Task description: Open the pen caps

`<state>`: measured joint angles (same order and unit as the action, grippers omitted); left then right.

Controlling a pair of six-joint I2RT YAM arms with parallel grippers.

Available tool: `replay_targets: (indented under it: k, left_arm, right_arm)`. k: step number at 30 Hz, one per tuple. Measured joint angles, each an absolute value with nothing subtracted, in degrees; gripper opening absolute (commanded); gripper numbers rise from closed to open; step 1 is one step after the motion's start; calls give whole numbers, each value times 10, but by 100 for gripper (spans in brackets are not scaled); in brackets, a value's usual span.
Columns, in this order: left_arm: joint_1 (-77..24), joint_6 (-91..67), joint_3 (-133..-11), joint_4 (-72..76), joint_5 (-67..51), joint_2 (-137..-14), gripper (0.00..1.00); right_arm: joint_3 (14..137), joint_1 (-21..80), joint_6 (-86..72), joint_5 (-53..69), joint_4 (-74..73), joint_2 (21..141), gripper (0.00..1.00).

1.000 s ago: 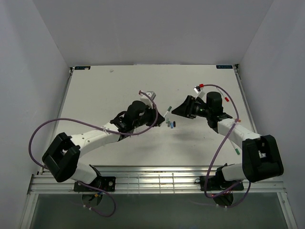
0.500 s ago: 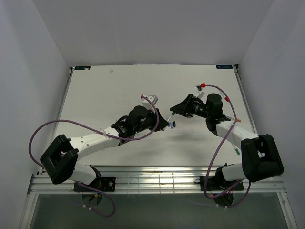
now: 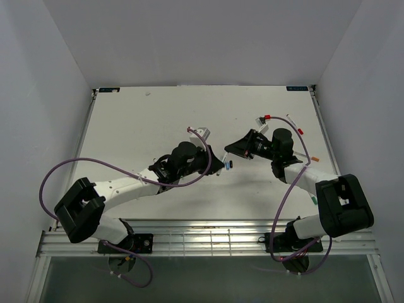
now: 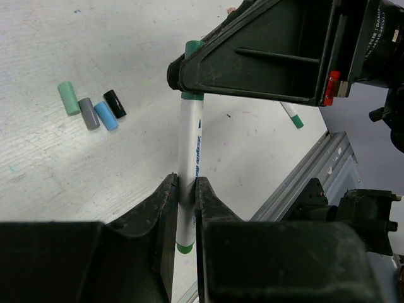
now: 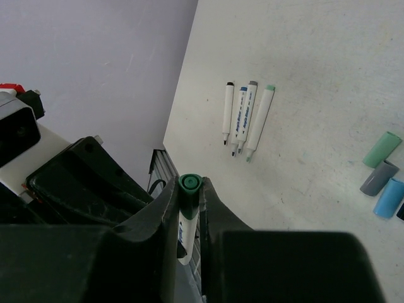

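The pen (image 4: 189, 139) you are working on is held in the air between the two arms, over the middle of the table (image 3: 139, 126). Your left gripper (image 4: 185, 189) is clamped on the white barrel near its lower end. Your right gripper (image 5: 189, 189) is closed on the green cap (image 4: 193, 47) at the other end, and that cap looks fully seated.

Expect a light, stiff pen with a smooth plastic barrel that can slide in the pads. The cap is a tiny friction fit and will likely let go with a sudden pop. Your holds look right: one on the cap alone, one well down the barrel. Pull straight along the pen's axis, since a sideways tug could twist it out of the left grip.

Both arms reach inward with their wrists turned to face each other, fingers almost nose to nose, so you have little room between them.

Four loose caps (image 4: 91, 108) (mint, grey, blue and black) lie side by side on the table, and four bare pens (image 5: 243, 120) lie together further off.
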<state>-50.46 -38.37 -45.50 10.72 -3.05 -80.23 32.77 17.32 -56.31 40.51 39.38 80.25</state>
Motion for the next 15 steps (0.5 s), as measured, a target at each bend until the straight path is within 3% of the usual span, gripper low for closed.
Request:
replay_targets:
  k: [1, 2, 3, 4, 7, 15]
  left_arm:
    - [-505, -383, -455, 107, -30, -803, 1]
    - [-505, -383, -455, 108, -30, -803, 10]
    - [-505, -383, -455, 109, -31, -803, 21]
    - [-505, -382, -455, 110, -31, -803, 41]
    - [-505, -381, -453, 112, -31, -803, 58]
    - [-505, -376, -444, 117, -50, -807, 59]
  right_arm:
    - [328, 174, -566, 405, 395, 803, 8]
    - [328, 174, -567, 405, 395, 803, 8]
    - [328, 174, -569, 405, 397, 803, 8]
    - [328, 174, -571, 405, 399, 803, 8]
    - [323, 174, -575, 408, 410, 803, 8]
    - [309, 174, -598, 428, 441, 803, 8]
